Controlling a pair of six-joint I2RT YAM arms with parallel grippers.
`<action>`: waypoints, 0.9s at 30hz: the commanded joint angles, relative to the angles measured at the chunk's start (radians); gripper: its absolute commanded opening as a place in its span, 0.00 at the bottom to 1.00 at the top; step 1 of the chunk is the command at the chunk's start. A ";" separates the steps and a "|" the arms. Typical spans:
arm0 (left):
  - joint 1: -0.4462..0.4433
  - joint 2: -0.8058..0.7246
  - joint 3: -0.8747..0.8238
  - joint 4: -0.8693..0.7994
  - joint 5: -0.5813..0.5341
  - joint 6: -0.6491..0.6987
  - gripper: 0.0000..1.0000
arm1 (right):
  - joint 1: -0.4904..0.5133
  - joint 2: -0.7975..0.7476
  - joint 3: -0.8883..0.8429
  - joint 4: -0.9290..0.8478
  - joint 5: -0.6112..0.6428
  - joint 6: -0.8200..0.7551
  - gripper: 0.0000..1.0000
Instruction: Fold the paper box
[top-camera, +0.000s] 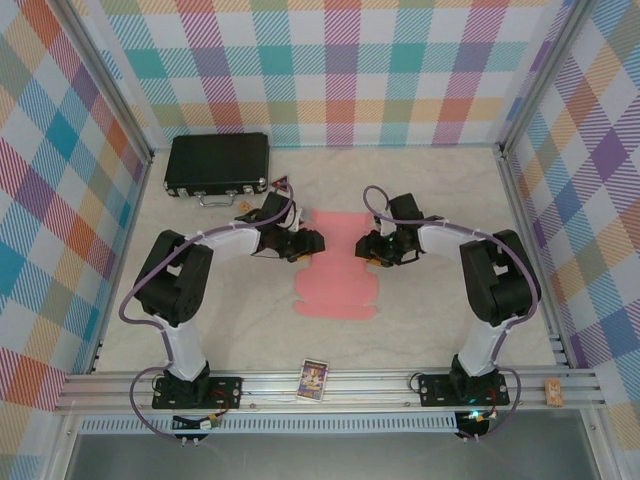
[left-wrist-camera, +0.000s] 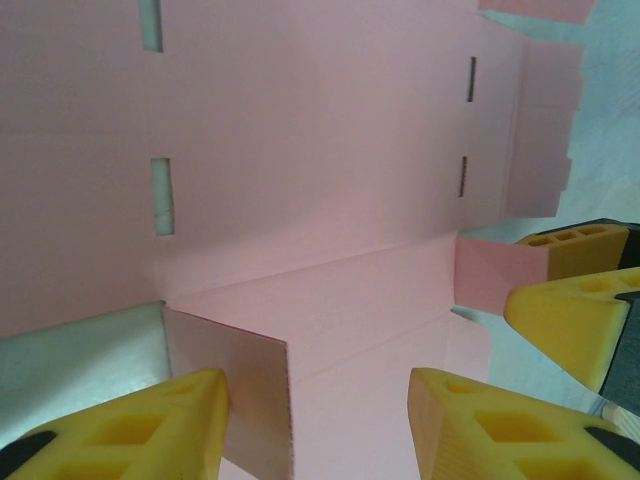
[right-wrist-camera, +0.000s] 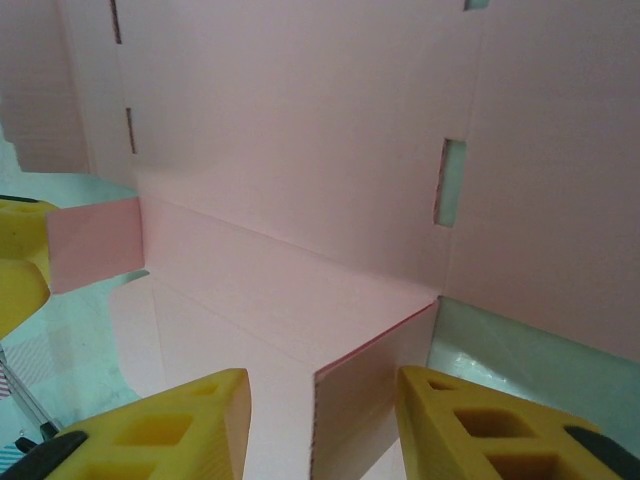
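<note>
pink card: paper box (top-camera: 337, 262) mostly flat, mid surface (top-camera: 440, 320), between the arms.
left claw (left-wrist-camera: 315, 380): open, astride a raised side flap (left-wrist-camera: 245, 390).
right claw (right-wrist-camera: 322, 372): open, same stance.
step: raising side walls.
next: pinch flaps, fold inward.

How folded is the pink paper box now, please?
Mostly spread: the paper box lies as a flat sheet; only a flap stands raised in each wrist view.
</note>
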 joint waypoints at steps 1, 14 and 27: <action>-0.017 0.029 0.027 0.006 0.018 -0.004 0.51 | 0.012 0.024 0.031 0.006 -0.017 0.007 0.43; -0.023 0.056 0.038 0.000 0.013 -0.004 0.45 | 0.027 0.049 0.055 -0.027 0.008 -0.001 0.38; -0.023 0.056 0.039 -0.019 -0.012 0.007 0.44 | 0.043 0.071 0.076 -0.052 0.014 -0.012 0.48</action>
